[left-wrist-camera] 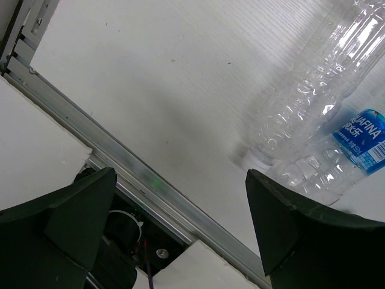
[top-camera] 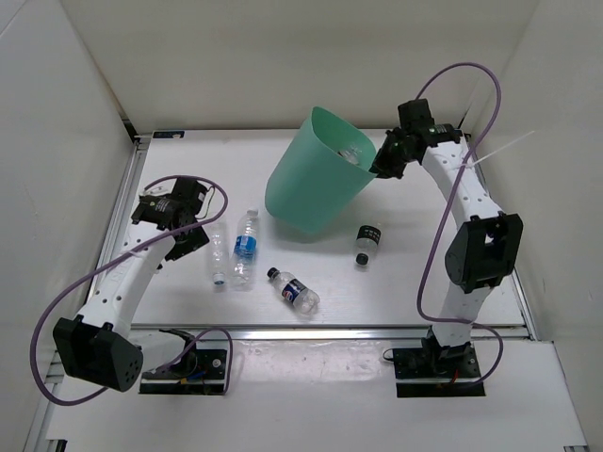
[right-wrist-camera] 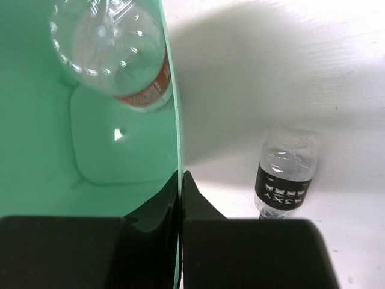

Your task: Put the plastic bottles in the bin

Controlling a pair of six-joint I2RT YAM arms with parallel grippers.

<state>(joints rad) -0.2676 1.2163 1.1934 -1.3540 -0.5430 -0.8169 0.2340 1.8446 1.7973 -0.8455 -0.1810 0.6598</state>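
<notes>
The mint-green bin (top-camera: 311, 184) is tilted, its mouth up and to the right. My right gripper (top-camera: 380, 169) is shut on its rim (right-wrist-camera: 174, 144) and holds it. One red-labelled bottle (right-wrist-camera: 114, 51) lies inside the bin (top-camera: 350, 153). A dark-labelled bottle (top-camera: 366, 243) lies right of the bin, also in the right wrist view (right-wrist-camera: 284, 174). An unlabelled bottle (top-camera: 217, 252), a blue-labelled bottle (top-camera: 245, 247) and another blue-labelled bottle (top-camera: 294, 290) lie on the table. My left gripper (top-camera: 188, 235) is open beside the unlabelled bottle (left-wrist-camera: 313, 84); the blue-labelled one (left-wrist-camera: 343, 150) lies to the right of it.
White walls enclose the table on three sides. An aluminium rail (top-camera: 320, 330) runs along the near edge, also in the left wrist view (left-wrist-camera: 132, 174). Purple cables loop from both arms.
</notes>
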